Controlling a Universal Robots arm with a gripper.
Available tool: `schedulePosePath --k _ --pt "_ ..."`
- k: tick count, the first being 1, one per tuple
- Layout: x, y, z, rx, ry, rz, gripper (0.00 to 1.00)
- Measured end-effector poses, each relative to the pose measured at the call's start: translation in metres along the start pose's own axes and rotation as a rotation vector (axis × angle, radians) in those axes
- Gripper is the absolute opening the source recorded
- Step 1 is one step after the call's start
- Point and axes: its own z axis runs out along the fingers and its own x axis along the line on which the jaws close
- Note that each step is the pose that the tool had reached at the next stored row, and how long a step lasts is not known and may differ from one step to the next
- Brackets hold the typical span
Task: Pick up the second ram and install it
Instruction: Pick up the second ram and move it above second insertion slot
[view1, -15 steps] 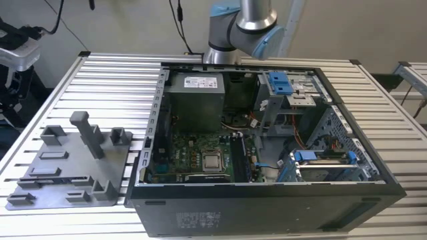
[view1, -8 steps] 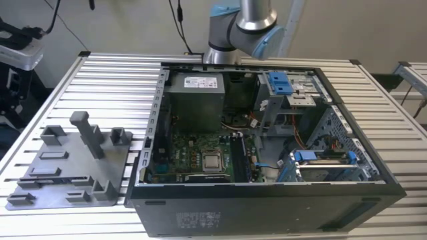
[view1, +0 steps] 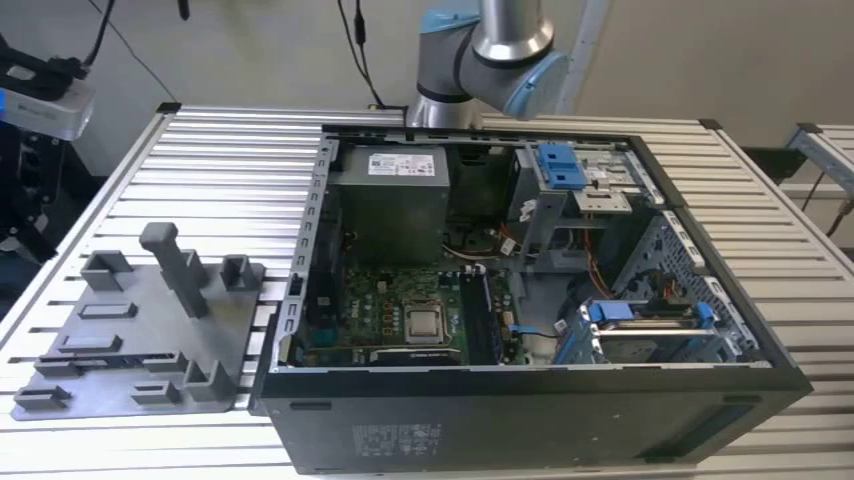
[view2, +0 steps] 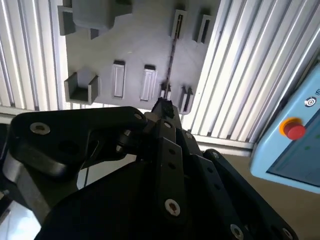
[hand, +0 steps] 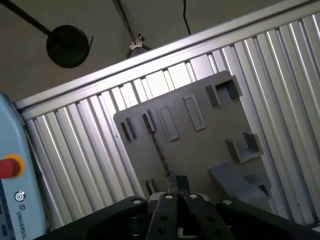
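The arm (view1: 487, 50) rises from the far edge of the slatted metal table (view1: 227, 150), behind the open computer case (view1: 534, 300). On the exterior view's left of the case lies the flat grey tray (view1: 134, 330) with its upright pegs.

Both wrist views look down on that tray from well above. The second ram (hand: 157, 150) stands on its edge in the tray, seen as a thin dark line running between two pairs of small holders; in the second wrist view it is the same narrow strip (view2: 172, 55) across the grey plastic. It sits in its holders, apart from the tall block (hand: 232, 180) and the U-shaped bracket (hand: 245, 145) on the other part of the tray.

The gripper (hand: 176, 182) hangs above the tray with its black fingers drawn together and nothing between them; in the second wrist view its tips (view2: 162, 106) line up over one end of the ram without touching it.

A pale blue control pendant with a red button (view2: 295, 130) rests off the table's edge, beside the tray's side of the table
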Motion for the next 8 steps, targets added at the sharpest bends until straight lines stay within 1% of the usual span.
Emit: schedulePosePath --k 5,8 --pt "0.0001 0.0003 0.003 0.0084 -0.0024 -0.054 0.11" --pt "0.0003 0.0008 0.0046 0.0088 -0.002 -0.098 0.11"
